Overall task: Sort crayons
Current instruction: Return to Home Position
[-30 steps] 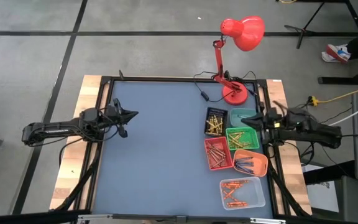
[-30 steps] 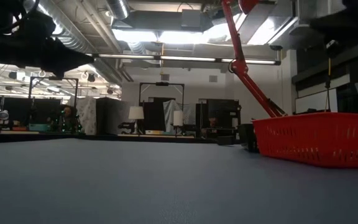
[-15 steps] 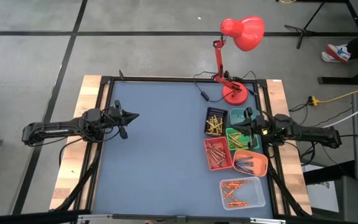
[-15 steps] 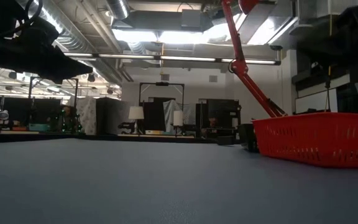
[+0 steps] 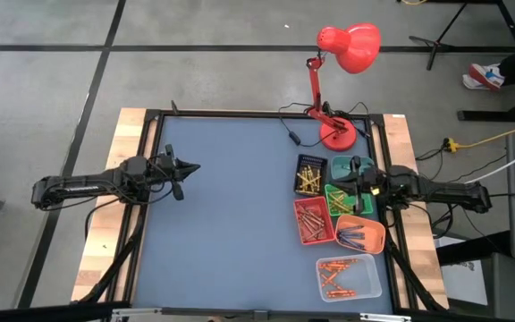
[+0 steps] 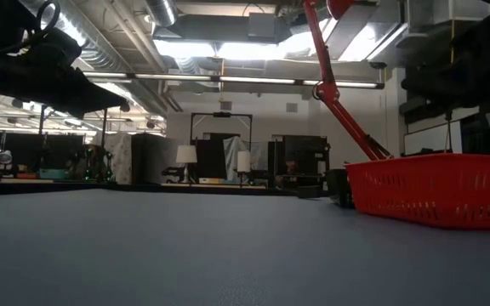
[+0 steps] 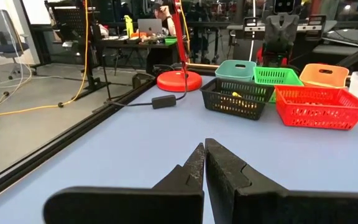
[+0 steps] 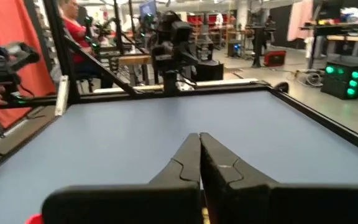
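The left arm lies stretched level at the left side, the left pincer (image 5: 189,166) pointing right with its fingers (image 7: 191,165) pressed together. The right arm reaches in from the right, the right pincer (image 5: 354,176) pointing left, its fingers (image 8: 188,155) likewise closed.

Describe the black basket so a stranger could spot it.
In the high view, find the red lamp at the far edge of the table. Below its base lies a cluster of trays; the black basket is the only dark one, holding yellow crayons, beside the teal tray.
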Controlling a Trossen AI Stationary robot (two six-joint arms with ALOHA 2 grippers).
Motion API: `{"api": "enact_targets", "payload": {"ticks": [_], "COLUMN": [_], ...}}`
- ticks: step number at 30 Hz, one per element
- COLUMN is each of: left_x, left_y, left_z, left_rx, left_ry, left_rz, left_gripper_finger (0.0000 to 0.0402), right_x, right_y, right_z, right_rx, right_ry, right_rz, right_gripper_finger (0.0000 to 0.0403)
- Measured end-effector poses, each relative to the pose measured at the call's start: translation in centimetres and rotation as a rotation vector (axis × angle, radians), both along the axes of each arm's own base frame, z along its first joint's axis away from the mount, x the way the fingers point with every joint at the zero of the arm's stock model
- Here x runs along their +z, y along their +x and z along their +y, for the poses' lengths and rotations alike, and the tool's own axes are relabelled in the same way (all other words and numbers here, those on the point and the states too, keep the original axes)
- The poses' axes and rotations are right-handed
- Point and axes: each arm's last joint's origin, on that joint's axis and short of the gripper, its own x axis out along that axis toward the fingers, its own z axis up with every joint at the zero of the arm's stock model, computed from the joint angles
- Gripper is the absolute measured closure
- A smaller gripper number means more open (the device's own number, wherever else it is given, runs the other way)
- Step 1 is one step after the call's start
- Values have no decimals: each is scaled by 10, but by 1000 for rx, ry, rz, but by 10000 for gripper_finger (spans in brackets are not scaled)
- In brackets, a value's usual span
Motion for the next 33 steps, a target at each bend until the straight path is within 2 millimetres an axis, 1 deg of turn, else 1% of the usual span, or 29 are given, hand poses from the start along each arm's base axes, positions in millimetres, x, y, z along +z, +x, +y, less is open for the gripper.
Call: {"api": "enact_targets", "payload": {"ticks": [29,33], "left_x": [0,3], "left_y": [0,-1], "left_z": [0,-3], "left_rx": [-3,-26], "left_ry": [1,6], "left_rz": [-2,-31], "left_gripper_finger": [401,401], "right_x": [0,-1], "right_y": [0,0], "right_z": [0,0], "right_rx": [-13,-13], "right_ry": [3,3], "right_rz": [6,6], "right_gripper_finger": [402,402]}}
